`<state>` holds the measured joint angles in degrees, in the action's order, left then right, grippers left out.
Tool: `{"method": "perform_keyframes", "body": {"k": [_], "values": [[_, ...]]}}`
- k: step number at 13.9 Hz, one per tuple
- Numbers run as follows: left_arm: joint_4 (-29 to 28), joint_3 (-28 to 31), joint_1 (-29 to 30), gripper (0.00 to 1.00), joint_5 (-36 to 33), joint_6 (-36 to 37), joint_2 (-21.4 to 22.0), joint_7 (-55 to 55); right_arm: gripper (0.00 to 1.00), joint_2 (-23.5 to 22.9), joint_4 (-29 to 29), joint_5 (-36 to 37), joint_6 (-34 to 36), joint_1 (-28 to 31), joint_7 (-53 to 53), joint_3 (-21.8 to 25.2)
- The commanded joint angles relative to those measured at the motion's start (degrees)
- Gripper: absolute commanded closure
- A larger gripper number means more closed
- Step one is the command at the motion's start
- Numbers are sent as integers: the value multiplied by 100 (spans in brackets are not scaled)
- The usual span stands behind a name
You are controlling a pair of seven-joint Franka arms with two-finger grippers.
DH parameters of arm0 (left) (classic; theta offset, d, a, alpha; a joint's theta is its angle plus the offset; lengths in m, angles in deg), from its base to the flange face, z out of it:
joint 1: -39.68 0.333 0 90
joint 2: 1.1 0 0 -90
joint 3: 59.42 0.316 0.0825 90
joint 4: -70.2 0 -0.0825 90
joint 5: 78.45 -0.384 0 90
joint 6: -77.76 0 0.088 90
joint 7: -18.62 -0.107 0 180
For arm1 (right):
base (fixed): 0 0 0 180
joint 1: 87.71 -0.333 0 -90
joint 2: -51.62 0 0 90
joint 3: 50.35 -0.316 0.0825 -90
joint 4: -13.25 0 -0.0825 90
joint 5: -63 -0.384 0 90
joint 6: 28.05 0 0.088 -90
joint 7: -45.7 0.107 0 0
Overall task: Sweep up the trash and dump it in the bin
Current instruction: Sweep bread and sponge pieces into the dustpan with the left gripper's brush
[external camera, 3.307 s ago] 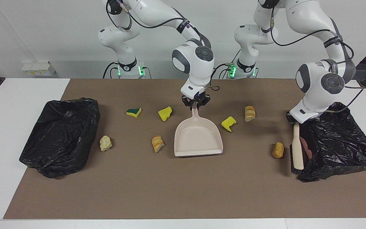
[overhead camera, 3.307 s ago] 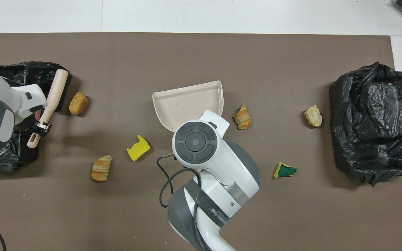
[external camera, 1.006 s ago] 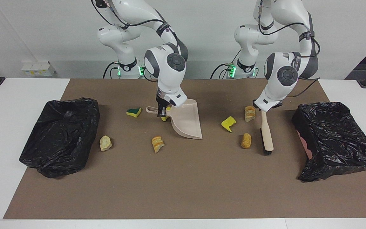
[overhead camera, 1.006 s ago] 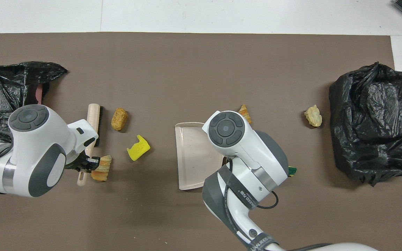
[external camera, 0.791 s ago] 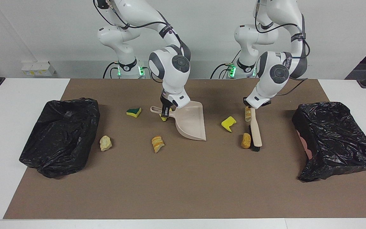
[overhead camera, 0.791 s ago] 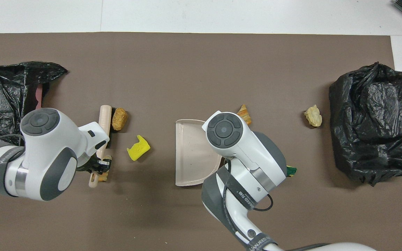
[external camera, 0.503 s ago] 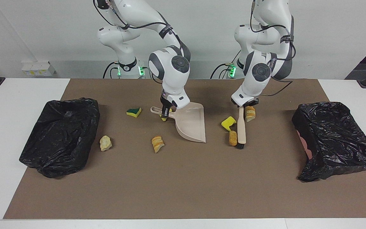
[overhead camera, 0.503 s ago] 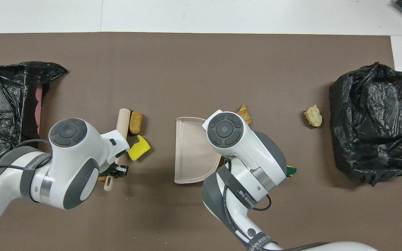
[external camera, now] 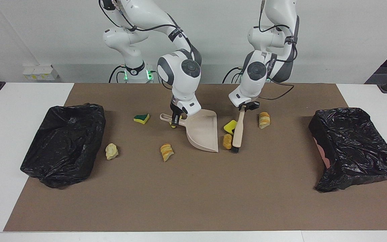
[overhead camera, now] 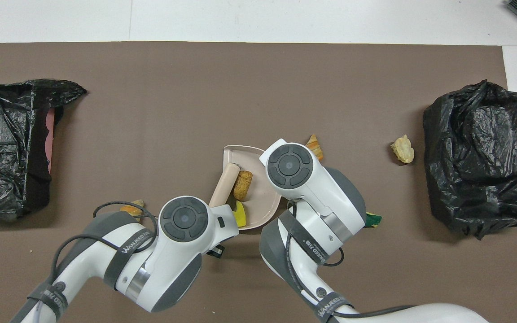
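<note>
My right gripper is shut on the handle of the beige dustpan, which is tilted with its open lip toward the left arm's end. My left gripper is shut on the beige brush, whose bristles are down on the mat. Two pieces of trash, a tan chunk and a yellow sponge bit, lie pressed between the brush and the dustpan's lip. In the overhead view the tan chunk and the yellow bit appear over the pan. Another yellow bit is mostly hidden by the dustpan's handle.
More scraps lie loose on the brown mat: a striped chunk, a green-topped sponge, a second striped chunk and a cream lump. A black-bagged bin stands at the right arm's end, another at the left arm's end.
My left arm has swept the brush toward the dustpan, pushing the tan chunk and a yellow sponge bit along to its lip. The dustpan has turned its lip toward the left arm.
</note>
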<state>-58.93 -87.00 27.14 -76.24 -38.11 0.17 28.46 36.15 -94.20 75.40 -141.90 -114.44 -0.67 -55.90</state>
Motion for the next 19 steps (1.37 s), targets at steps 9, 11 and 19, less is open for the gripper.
{"method": "perform_keyframes", "body": {"k": [9, 11, 19], "values": [[487, 744, 682, 100, 271, 2189, 655, 1668, 100, 44, -13, 87, -155, -270, 137, -60], [198, 850, 787, 100, 157, 2236, 856, 2037, 100, 105, -57, 87, -85, -410, 102, -60], [-1112, 1167, 1008, 100, -450, 1656, 1647, 2917, 100, 185, -347, 87, -295, -491, 14, -60]]}}
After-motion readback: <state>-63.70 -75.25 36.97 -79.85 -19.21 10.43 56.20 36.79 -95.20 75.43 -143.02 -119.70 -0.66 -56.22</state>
